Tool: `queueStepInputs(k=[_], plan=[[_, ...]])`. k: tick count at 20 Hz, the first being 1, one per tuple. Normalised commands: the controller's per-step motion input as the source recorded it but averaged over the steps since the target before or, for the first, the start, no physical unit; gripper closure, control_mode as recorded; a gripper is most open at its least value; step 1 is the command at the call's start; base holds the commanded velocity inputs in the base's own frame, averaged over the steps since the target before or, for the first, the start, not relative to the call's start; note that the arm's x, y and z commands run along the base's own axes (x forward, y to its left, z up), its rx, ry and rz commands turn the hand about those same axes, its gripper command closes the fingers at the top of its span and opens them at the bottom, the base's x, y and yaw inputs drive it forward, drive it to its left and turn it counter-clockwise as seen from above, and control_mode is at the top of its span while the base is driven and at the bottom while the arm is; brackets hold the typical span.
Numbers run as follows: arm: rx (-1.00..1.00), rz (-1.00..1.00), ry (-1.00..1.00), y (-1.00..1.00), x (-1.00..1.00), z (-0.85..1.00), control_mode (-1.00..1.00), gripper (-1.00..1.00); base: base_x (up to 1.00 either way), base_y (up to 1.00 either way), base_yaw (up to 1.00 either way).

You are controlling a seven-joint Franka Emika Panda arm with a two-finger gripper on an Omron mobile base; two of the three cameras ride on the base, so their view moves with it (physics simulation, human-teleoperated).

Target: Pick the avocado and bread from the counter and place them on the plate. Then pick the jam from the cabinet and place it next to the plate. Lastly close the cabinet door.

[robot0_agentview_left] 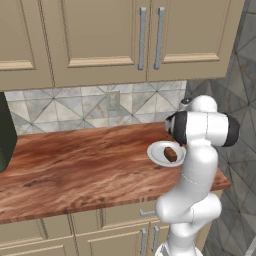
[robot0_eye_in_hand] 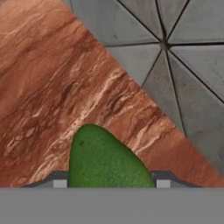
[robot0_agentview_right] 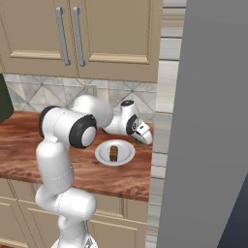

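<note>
- Along the back wall runs the counter [robot0_agentview_left: 75, 165], reddish-brown wood grain, over beige base cupboards [robot0_agentview_left: 60, 235]; grey triangle-pattern tiles [robot0_agentview_left: 65, 107] behind it, beige wall cabinets [robot0_agentview_left: 100, 35] above, doors shut.
- Plate [robot0_agentview_right: 115, 153] sits near the counter's right end, bread [robot0_agentview_right: 114, 153] lying on it.
- Dark object [robot0_agentview_left: 6, 135] at far left is cut off by the frame edge; cannot identify it.
- Tall grey panel [robot0_agentview_right: 208, 121] blocks the right side of the right base view.
- Left base view: the arm's own links hide the gripper.
- Gripper [robot0_agentview_right: 140, 139] is down at the counter's back right corner, just behind the plate, by the tiles.
- Hand view: avocado [robot0_eye_in_hand: 107, 162] sits between the finger tips [robot0_eye_in_hand: 59, 179], counter under it. Jaws partly closed around it; firm contact cannot be told.
</note>
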Motion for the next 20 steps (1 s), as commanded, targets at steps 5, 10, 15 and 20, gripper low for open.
queueStepInputs(k=[5, 10, 15, 20], plan=[[0.0, 0.0, -0.02, 0.39, -0.51, 0.38, -1.0, 1.0, 0.0, 0.0, 0.0], [0.05, 0.0, 0.0, 0.42, -0.49, 0.0, -1.0, 1.0, 0.0, 0.0, 0.0], [0.05, 0.0, 0.02, 0.33, -0.28, 0.0, -1.0, 1.0, 0.0, 0.0, 0.0], [0.05, 0.0, 0.05, 0.05, -0.01, 0.0, -1.0, 1.0, 0.0, 0.0, 0.0]])
